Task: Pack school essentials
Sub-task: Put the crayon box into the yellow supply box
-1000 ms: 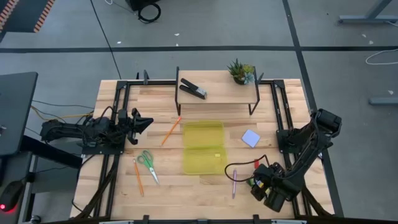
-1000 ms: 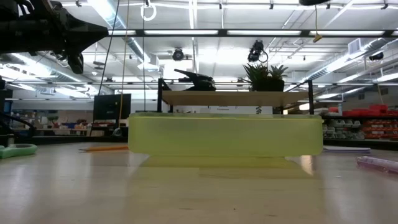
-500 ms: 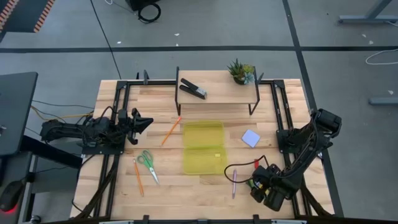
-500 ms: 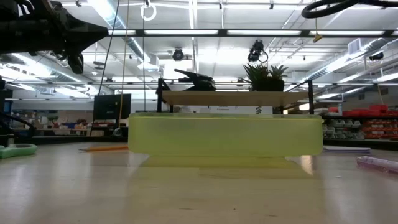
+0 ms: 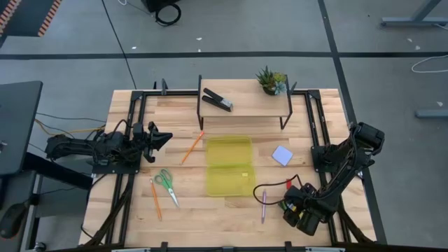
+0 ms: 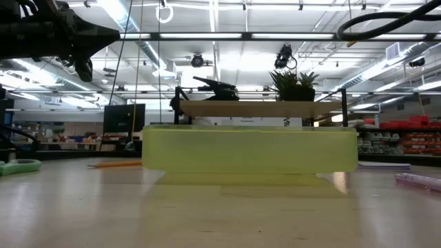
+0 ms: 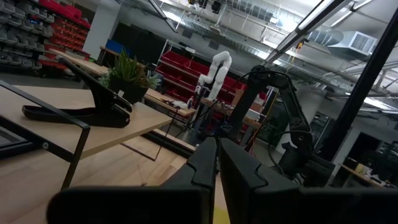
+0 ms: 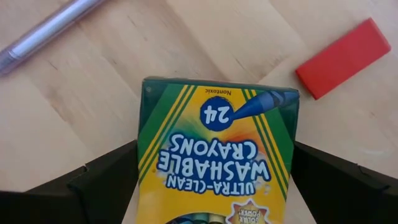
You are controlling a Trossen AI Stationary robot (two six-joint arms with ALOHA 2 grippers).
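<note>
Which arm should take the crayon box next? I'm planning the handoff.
Right, probably: the right gripper already straddles the crayon box, fingers either side. The left gripper waits shut across the table.

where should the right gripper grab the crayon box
Across its narrow width, on the two long side faces, coming straight down from above. The crayon box lies flat on the table, printed face up, and the right gripper already has a finger on each side. The eraser and pen lie clear.
</note>
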